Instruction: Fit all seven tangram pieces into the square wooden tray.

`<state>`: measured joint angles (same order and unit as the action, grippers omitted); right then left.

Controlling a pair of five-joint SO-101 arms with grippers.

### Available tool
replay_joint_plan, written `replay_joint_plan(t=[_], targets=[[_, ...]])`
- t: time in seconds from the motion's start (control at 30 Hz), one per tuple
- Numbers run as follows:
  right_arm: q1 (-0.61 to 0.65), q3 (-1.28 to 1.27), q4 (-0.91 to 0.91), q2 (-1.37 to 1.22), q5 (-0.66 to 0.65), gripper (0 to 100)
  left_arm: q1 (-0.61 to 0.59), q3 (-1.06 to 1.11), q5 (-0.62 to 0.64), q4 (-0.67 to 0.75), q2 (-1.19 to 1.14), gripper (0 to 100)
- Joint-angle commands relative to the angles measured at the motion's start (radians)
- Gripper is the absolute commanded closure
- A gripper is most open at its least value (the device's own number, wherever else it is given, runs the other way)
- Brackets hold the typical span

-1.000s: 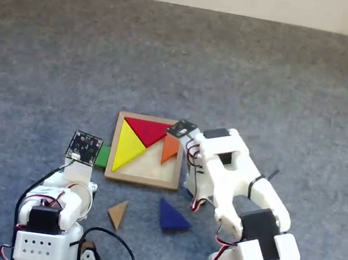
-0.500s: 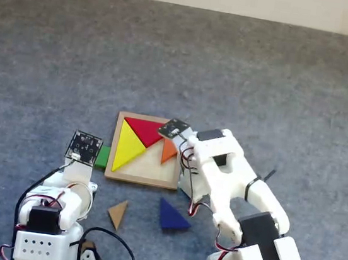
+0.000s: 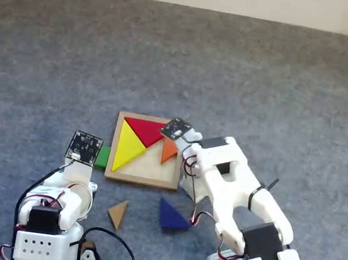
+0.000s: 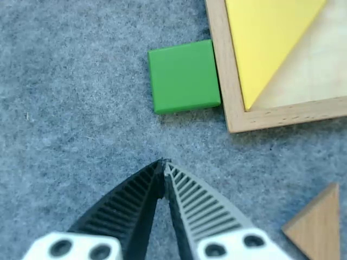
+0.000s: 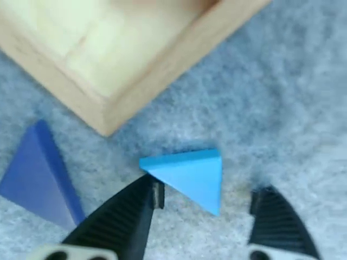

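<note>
Tan triangle (image 3: 117, 212) and dark blue triangle (image 3: 171, 216) are seen loose on the grey carpet, nearest the arm bases and apart from the square wooden tray (image 3: 141, 180). Just past them, the right gripper (image 5: 207, 196) is held low with its jaws spread, and the light blue triangle (image 5: 190, 172) lies flat between them, not yet clamped, near the tray's corner. The left gripper (image 4: 164, 165) is pinched together on nothing, above bare carpet, short of the green square (image 4: 184, 77), which is touching the tray's outer rim. Farther on, yellow (image 3: 127, 146), red (image 3: 145, 130) and orange (image 3: 170, 148) pieces are seated in the tray; four pieces are judged left to place. Risk: the light blue piece is thin and slant-edged, so it could be squeezed out sideways or spun when the jaws are closed, or pushed against the tray wall. A fingertip could be caught in the carpet pile. If the tray is nudged, seated pieces could be shifted. The green square could be hard to grasp, since no gap is left on the rim side.
</note>
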<state>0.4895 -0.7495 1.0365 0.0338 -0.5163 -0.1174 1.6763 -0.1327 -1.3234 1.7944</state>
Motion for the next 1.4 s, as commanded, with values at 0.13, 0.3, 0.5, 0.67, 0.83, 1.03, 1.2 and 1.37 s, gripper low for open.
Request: replay_joint_plan(t=[0.13, 0.3, 0.5, 0.67, 0.83, 1.03, 1.2, 1.37], targets=[[-0.001, 0.035, -0.059, 0.016, 0.135, 92.5, -0.013, 0.021, -0.002, -0.005, 0.036, 99], [-0.062, 0.114, -0.058, 0.007, 0.278, 92.5, -0.013, 0.021, -0.002, -0.005, 0.036, 99], [-0.087, 0.134, -0.058, 0.007, 0.358, 85.0, -0.013, 0.021, -0.002, -0.005, 0.036, 99], [-0.082, 0.13, -0.058, 0.007, 0.367, 74.9, -0.013, 0.021, -0.002, -0.005, 0.036, 99], [-0.082, 0.13, -0.124, 0.007, 0.348, 74.9, -0.013, 0.021, -0.002, -0.005, 0.036, 99], [-0.074, 0.13, -0.163, 0.007, 0.189, 74.9, -0.013, 0.021, -0.002, -0.005, 0.036, 99], [-0.068, 0.13, -0.163, 0.007, 0.126, 74.9, -0.013, 0.021, -0.002, -0.005, 0.036, 99], [-0.07, 0.13, -0.163, 0.016, 0.121, 74.9, -0.013, 0.021, -0.002, -0.005, 0.036, 99]])
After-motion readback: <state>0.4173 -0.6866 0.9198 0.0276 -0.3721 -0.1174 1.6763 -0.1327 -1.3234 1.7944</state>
